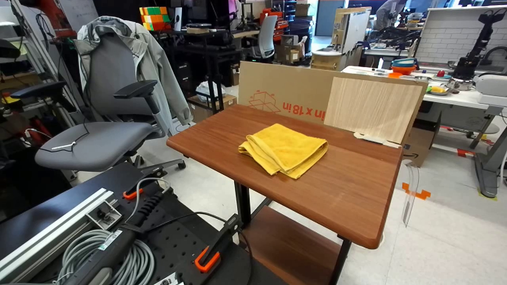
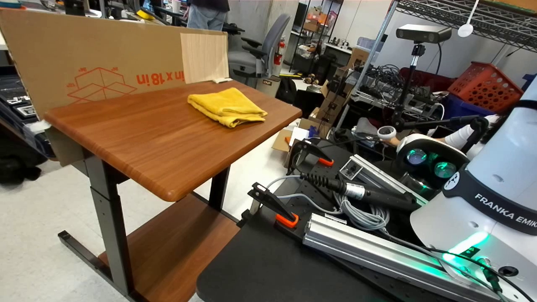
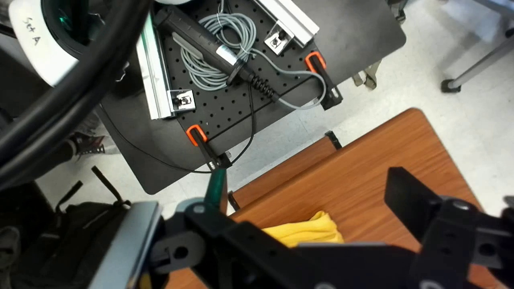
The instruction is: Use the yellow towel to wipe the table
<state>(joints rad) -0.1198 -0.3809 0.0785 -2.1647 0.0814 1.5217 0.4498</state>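
The yellow towel [image 1: 285,148] lies folded on the brown wooden table [image 1: 348,198]. It also shows in an exterior view [image 2: 228,105], with the tabletop [image 2: 138,138] around it. In the wrist view part of the towel [image 3: 305,230] shows behind the gripper body, which hides the rest; the tabletop [image 3: 361,188] spreads beyond it. My gripper [image 3: 308,178] is open, its two fingers wide apart with nothing between them. It is above the table, apart from the towel. The gripper is out of view in both exterior views.
A cardboard sheet [image 1: 285,87] stands along the table's far edge, with a light wood panel [image 1: 372,107] against it. A black base table [image 2: 260,260] carries the robot base [image 2: 461,209], metal rails, coiled cable [image 3: 225,48] and clamps. A grey chair [image 1: 99,138] stands nearby.
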